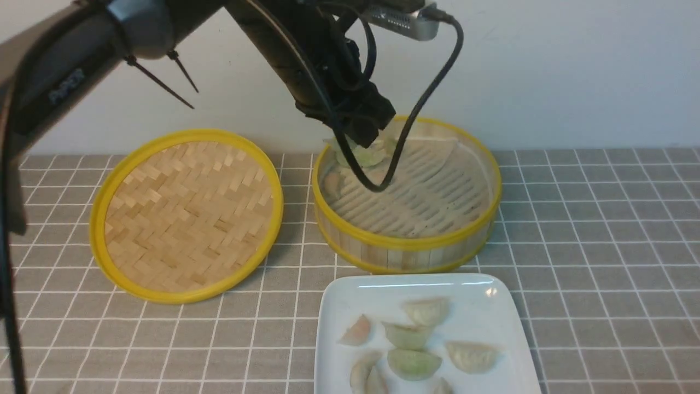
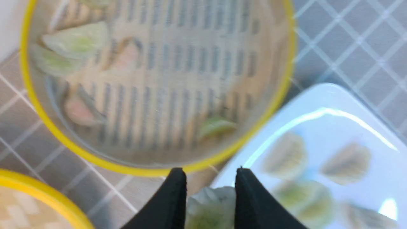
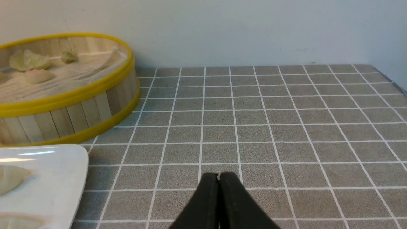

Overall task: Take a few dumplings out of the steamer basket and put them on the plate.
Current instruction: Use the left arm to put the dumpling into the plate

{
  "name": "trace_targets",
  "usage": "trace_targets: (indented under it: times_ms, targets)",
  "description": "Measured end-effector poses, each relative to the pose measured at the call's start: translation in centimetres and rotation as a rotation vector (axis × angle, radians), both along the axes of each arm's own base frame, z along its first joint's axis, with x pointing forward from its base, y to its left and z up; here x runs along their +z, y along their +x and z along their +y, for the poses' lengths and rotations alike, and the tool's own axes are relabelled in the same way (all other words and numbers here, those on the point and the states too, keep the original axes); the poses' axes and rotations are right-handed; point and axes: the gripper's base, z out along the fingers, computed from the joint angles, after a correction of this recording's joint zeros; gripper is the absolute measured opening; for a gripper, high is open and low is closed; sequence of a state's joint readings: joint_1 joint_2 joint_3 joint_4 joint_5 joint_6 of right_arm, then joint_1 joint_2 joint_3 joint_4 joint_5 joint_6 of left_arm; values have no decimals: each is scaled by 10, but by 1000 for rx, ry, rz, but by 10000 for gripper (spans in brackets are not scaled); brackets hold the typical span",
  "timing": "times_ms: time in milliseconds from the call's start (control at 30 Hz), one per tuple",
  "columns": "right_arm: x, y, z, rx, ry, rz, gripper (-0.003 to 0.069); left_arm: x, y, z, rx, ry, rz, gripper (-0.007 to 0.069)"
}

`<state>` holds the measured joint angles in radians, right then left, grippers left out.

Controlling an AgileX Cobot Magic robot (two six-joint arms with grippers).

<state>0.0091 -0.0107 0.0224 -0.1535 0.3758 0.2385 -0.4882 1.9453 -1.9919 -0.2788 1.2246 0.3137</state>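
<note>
My left gripper [image 1: 365, 143] hangs above the far left part of the steamer basket [image 1: 407, 241] and is shut on a pale green dumpling [image 1: 367, 156]. In the left wrist view this dumpling [image 2: 210, 206] sits between the two black fingers [image 2: 176, 197], above the gap between the basket [image 2: 143, 170] and the plate [image 2: 318, 105]. Several dumplings lie in the basket, among them a green one [image 2: 76, 39] and a pink one [image 2: 79, 109]. The white plate [image 1: 339, 306] in front of the basket holds several dumplings [image 1: 414, 364]. My right gripper [image 3: 218, 176] is shut and empty over the tablecloth.
The flat woven lid [image 1: 186, 213] with a yellow rim lies left of the basket. A black cable [image 1: 432, 87] loops down from the left arm in the air before the basket. A pale wall stands close behind. The right wrist view shows the basket [image 3: 63, 98] and a plate corner [image 3: 57, 165].
</note>
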Motion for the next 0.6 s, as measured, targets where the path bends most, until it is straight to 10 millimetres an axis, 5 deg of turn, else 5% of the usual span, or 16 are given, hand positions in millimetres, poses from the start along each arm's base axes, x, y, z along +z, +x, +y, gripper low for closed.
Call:
trace_targets:
  times_ms: [200, 300, 467, 600]
  targets:
    - [0, 0, 0, 0, 1, 0, -15, -46, -43, -30, -109, 72, 175, 170]
    - [0, 0, 0, 0, 1, 0, -15, -93, -62, -53, -186, 153, 294, 170]
    - [0, 0, 0, -1, 3, 0, -15, -133, -57, -68, -201, 207, 335, 170]
    - [0, 0, 0, -1, 3, 0, -15, -141, -53, -70, -197, 217, 321, 190]
